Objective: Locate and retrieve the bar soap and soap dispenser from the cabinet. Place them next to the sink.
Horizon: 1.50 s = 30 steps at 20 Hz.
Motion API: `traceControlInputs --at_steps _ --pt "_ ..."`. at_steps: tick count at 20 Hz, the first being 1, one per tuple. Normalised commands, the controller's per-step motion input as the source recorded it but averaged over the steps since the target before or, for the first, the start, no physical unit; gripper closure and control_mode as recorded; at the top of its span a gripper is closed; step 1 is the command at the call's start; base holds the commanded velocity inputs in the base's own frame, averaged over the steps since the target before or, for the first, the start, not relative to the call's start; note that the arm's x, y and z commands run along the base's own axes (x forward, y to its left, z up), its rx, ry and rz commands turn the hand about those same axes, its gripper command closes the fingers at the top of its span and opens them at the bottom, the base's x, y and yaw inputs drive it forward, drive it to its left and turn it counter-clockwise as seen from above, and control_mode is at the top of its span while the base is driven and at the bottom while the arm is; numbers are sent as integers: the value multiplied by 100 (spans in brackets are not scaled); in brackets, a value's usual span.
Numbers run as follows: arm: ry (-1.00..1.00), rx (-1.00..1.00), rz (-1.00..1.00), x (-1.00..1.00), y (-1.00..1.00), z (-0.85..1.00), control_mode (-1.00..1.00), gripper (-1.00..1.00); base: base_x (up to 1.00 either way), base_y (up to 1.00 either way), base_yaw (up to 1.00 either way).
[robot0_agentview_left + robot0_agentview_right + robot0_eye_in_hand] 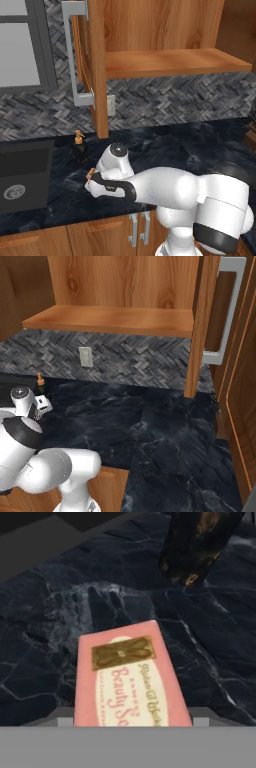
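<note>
Jaws: the gripper (91, 179) hangs low over the worktop with the bar soap between its tips; it looks clamped on the soap, though the tips are mostly hidden, so I cannot tell for sure.
Cabinet: the cabinet (170, 35) stands with its door swung wide and its plank shelf bare.
Worktop: the dark marbled worktop (150, 426) carries the soap dispenser at its sink end.
Sink: the sink (25, 175) sits just left of the arm's wrist.
Soap dispenser: the soap dispenser (80, 146) stands upright beside the sink (this half looks finished).
Bar soap: the bar soap (129, 677) is near the dispenser, close above or on the stone; what remains is letting go.
</note>
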Motion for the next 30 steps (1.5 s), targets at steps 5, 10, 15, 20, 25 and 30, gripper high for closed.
traceControlInputs --at_steps 5,10,15,20,25,30 --pt "0 0 -4 29 23 0 -100 100 0 0 0" --pt "0 0 -4 32 31 -1 -100 100 0 0 0" --pt "0 0 -4 23 33 -11 -100 100 0 0 0" --pt "0 0 -4 22 29 -14 -100 -100 0 0 0" --pt "0 0 -1 10 14 -6 -100 -100 0 0 0" --pt "0 0 -1 4 11 -1 -100 -100 0 0 0"
